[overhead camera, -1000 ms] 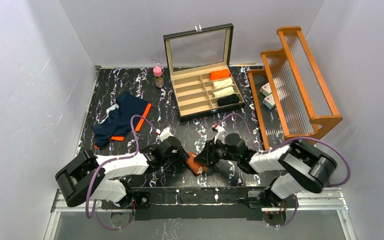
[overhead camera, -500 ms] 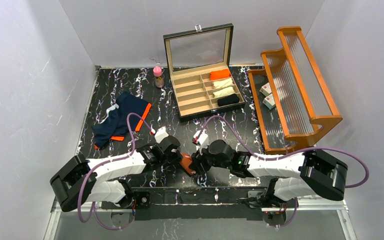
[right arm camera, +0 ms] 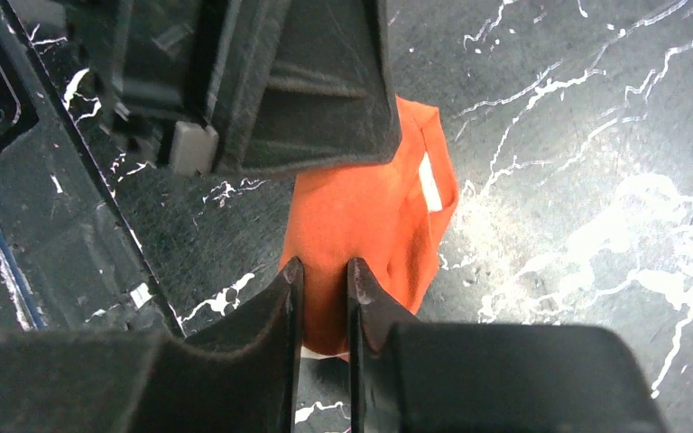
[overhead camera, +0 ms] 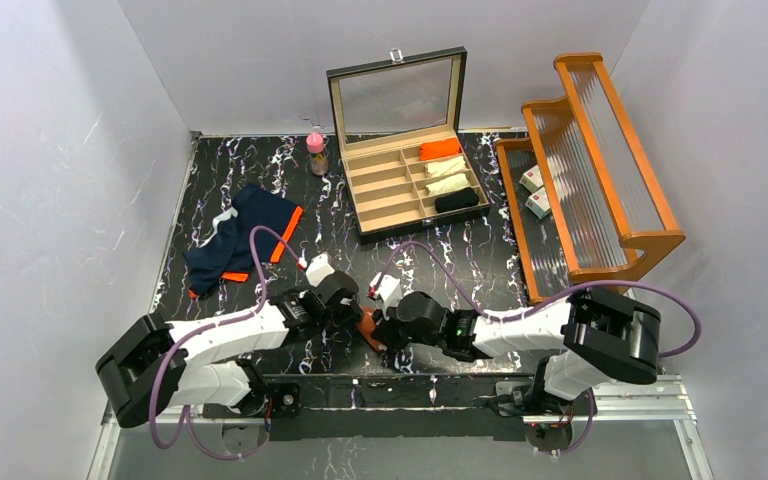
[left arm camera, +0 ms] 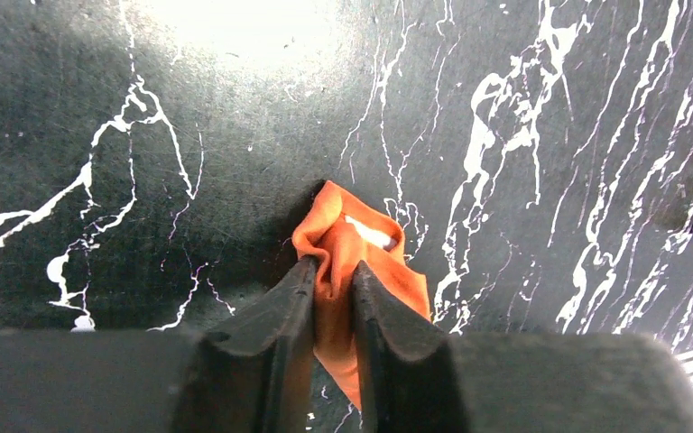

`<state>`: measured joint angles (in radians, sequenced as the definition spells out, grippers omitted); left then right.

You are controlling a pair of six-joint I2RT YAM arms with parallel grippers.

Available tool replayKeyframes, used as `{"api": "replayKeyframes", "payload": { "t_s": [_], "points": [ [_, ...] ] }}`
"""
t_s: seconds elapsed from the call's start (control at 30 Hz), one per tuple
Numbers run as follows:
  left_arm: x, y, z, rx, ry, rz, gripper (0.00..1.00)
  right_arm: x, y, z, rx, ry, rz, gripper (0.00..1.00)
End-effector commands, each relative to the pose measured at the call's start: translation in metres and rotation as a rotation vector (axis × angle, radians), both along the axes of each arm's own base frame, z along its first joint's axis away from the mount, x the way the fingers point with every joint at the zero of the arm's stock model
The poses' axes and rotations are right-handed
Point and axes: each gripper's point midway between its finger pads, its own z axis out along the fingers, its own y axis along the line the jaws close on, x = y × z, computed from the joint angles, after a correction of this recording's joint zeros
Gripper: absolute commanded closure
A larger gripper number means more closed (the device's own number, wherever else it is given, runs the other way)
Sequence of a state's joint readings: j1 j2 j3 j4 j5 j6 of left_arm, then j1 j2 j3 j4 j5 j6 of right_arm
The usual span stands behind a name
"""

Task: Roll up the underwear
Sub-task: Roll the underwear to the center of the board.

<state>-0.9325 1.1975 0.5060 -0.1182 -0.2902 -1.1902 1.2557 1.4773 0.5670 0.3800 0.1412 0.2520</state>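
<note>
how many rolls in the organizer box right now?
4, all in the box's right column, back to front: orange roll, cream roll, second cream roll, black roll. Left column looks empty.

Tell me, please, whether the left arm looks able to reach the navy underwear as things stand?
Probably not right now: the left gripper is shut on the rust-orange underwear. The navy underwear lies uncovered on the table, out to that arm's left, with nothing between, so the way itself looks free.

Bunched rust-orange underwear (left arm camera: 341,236), navy pair (overhead camera: 232,240) spread
</note>
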Motion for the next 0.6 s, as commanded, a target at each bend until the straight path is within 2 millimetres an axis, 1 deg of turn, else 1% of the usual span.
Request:
{"api": "replayKeyframes", "payload": {
  "t_s": [0.0,0.1,0.13,0.2,0.33,0.4,0.57],
  "points": [
    [0.001,0.013,0.007,0.021,-0.036,0.038,0.74,-0.008,-0.02,-0.022,0.017,0.087,-0.069,0.8],
    [0.004,0.011,0.014,-0.013,-0.063,0.039,0.52,-0.015,-0.023,-0.023,0.132,0.228,-0.088,0.81],
    [0.004,0.009,0.016,-0.027,-0.072,0.036,0.48,-0.017,-0.025,-0.024,0.165,0.276,-0.097,0.81],
    [0.004,0.007,0.019,-0.052,-0.082,0.031,0.43,-0.018,-0.031,-0.026,0.221,0.359,-0.133,0.81],
    [0.002,-0.003,0.023,-0.114,-0.09,0.002,0.39,-0.017,-0.042,-0.031,0.321,0.5,-0.22,0.8],
    [0.0,-0.013,0.024,-0.164,-0.092,-0.027,0.38,-0.016,-0.049,-0.036,0.344,0.572,-0.268,0.8],
    [-0.005,-0.027,0.013,-0.213,-0.064,-0.074,0.38,-0.011,-0.059,-0.042,0.392,0.661,-0.324,0.78]
  ]
}}
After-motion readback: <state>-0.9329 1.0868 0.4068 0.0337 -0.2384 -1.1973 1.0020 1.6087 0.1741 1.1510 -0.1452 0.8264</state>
